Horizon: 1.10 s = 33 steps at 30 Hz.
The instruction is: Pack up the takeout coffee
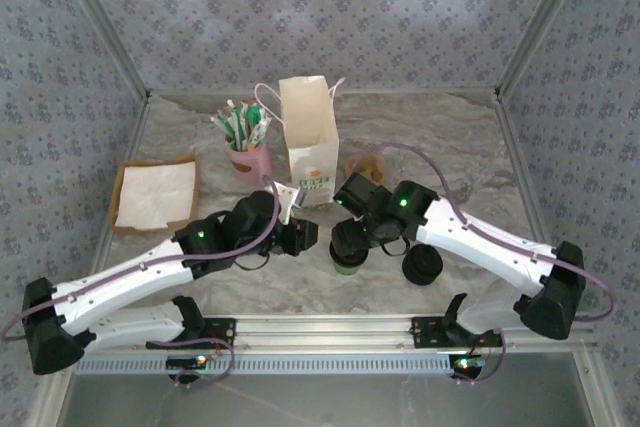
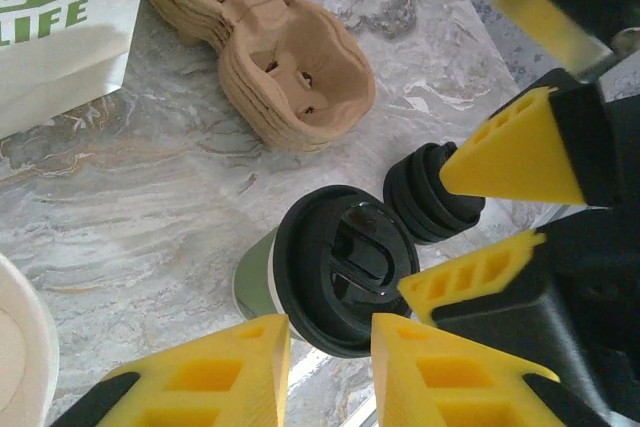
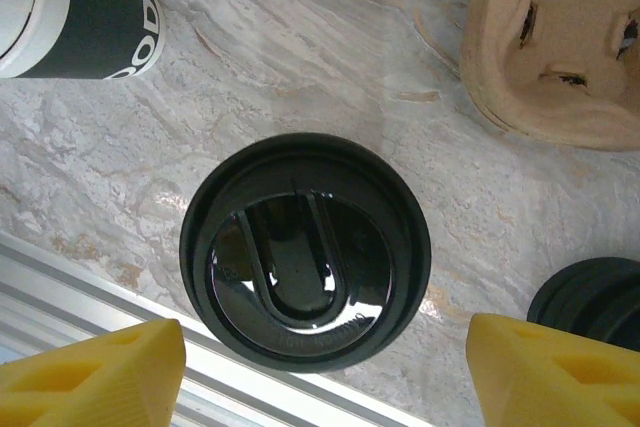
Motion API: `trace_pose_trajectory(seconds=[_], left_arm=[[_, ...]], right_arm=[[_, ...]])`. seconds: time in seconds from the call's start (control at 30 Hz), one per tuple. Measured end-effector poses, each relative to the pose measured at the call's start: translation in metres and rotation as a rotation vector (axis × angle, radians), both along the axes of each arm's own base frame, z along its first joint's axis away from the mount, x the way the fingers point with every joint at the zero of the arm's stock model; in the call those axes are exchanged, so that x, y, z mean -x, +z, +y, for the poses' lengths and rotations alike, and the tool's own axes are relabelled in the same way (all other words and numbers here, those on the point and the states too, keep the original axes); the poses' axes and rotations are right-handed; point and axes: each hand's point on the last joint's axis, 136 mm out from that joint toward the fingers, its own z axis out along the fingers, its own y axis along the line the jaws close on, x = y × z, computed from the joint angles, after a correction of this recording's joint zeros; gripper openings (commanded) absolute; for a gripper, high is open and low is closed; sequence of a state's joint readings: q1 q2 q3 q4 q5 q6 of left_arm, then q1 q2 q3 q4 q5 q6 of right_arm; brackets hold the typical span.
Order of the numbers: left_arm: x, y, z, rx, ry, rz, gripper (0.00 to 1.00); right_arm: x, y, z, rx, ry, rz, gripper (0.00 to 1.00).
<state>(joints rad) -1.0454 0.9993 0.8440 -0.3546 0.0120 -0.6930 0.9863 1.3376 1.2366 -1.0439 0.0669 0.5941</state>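
The step in hand looks like pressing the lid down. The coffee (image 3: 305, 252) stands upright with its lid on, on the counter (image 1: 450, 177). It is close to the middle of the near edge and not yet in the bag (image 1: 310, 137). The right gripper (image 3: 325, 352) hovers above it, spread wide and empty, one finger to each side of the lid and neither touching. The left gripper (image 2: 330, 347) sits just beside the cup on the other side. Its fingers are drawn almost together with a slim gap, and it grasps nothing.

The next move, as I judge it, is for the right gripper to shut its fingers above the lid and press it down. After that it should clench the cup gently so the paper does not buckle, then lift straight up. The cup must then travel toward the far edge and go down level into the bag, which stands upright with its mouth open. The left gripper is near enough to crowd that lift and may need to give way or steady the bag.

The lids (image 1: 422, 265) lie just right of the cup, so the gripper must not catch them. The carriers (image 2: 295, 72) lie between the lids and the bag.

For writing, the bag shows green capitals "OVE" over "LIFE", cut off at the frame edge. A dark cup (image 3: 95, 17) nearby carries white letters ending in "OD". The lid has embossed lettering too fine to read.
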Motion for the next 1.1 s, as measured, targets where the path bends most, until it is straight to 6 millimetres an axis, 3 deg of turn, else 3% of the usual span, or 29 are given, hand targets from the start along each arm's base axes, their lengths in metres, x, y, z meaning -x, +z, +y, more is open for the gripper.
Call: trace_pose_trajectory(seconds=[0.27, 1.1], left_arm=[[0.0, -0.007, 0.008, -0.015, 0.013, 0.008, 0.28], [0.002, -0.016, 0.015, -0.035, 0.019, 0.02, 0.28]], right_arm=[[-0.002, -0.015, 0.008, 0.059, 0.022, 0.024, 0.6], [0.002, -0.033, 0.018, 0.143, 0.06, 0.044, 0.6]])
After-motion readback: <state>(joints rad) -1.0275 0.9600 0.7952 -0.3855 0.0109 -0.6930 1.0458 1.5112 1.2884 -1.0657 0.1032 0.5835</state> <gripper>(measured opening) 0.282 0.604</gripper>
